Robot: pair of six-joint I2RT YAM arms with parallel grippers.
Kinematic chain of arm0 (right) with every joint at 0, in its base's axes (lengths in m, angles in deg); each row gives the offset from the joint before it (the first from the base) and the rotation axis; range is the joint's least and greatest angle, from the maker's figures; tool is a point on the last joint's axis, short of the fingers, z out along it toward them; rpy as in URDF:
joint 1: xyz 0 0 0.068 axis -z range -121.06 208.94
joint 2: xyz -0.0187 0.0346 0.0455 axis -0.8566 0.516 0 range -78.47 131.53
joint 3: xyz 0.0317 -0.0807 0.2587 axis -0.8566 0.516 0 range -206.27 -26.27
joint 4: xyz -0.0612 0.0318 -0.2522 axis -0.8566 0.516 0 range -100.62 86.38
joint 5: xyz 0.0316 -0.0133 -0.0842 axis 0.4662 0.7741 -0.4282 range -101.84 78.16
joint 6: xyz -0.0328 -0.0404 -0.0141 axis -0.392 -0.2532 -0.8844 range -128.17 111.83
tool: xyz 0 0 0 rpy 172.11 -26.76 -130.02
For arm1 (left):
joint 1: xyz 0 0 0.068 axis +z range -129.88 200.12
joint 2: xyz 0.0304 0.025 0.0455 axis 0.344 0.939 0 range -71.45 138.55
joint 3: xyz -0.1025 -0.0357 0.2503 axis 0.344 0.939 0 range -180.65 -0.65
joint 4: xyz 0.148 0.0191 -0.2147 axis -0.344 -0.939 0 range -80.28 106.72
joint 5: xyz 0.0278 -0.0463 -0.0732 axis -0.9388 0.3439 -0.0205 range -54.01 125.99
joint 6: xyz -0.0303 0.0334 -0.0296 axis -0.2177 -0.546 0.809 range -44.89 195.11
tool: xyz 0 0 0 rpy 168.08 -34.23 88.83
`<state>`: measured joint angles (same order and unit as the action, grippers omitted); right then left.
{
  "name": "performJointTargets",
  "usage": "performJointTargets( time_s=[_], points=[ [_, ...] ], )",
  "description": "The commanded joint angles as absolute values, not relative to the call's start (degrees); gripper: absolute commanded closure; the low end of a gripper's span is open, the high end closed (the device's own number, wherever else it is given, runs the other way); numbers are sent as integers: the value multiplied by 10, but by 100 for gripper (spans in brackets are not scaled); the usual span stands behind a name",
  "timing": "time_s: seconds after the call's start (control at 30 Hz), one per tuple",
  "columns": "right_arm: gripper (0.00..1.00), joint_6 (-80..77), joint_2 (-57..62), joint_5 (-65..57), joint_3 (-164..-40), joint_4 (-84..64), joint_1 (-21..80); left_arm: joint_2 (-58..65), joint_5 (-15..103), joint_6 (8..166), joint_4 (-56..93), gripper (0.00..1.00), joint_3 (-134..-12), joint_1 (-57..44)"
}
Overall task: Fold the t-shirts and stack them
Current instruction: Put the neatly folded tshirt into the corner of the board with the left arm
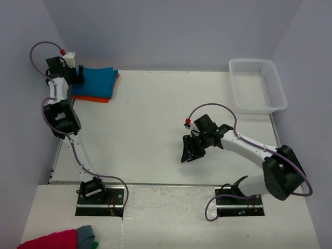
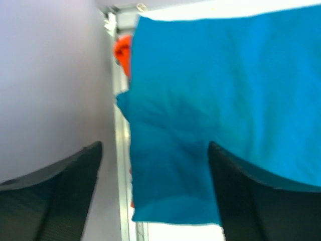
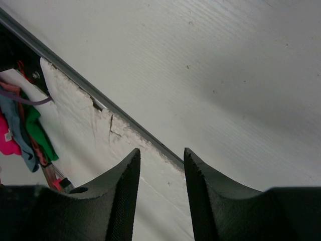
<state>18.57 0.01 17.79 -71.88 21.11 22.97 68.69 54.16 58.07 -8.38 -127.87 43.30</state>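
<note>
The folded teal-blue t-shirt (image 1: 96,81) lies at the far left corner of the white table (image 1: 155,114), on top of the orange t-shirt (image 1: 93,98), whose edge shows along the near side and at the right corner of the stack. The left gripper (image 2: 155,145) hangs over the left end of this stack with its fingers spread wide; the teal cloth fills the gap between them, but neither finger pinches it. The right gripper (image 3: 161,153) hovers over bare table near the front edge, well apart from the shirts, its jaws partly parted with nothing between them. A white mesh basket (image 1: 251,60) sits at the far right corner. Below the front edge, at the left, lie a crimson-pink cloth (image 1: 49,241) and a grey cloth (image 1: 86,234), touching.
</note>
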Motion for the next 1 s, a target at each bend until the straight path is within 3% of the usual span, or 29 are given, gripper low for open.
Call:
performJointTargets(
  time_s=[0.0,0.23,0.37,0.43,0.47,0.5,0.7,0.97],
  points=[
    [59,178,7,194,-715,191,227,619,502,599,11,9,-1224,419],
    [59,183,7,204,-713,178,227,475,426,577,101,6,-1140,367],
    [58,184,1,201,-713,180,227,455,435,587,116,5,-1134,347],
    [59,182,-6,195,-714,186,227,471,448,611,113,31,-1144,346],
    [59,182,-9,195,-714,186,228,483,449,611,107,57,-1144,346],
    [58,183,-13,194,-713,186,227,495,454,643,105,100,-1156,351],
    [58,191,-24,192,-711,185,227,648,634,860,99,100,-1218,396],
    [59,197,-18,195,-706,179,227,637,732,1031,313,100,-1057,414]
  ],
)
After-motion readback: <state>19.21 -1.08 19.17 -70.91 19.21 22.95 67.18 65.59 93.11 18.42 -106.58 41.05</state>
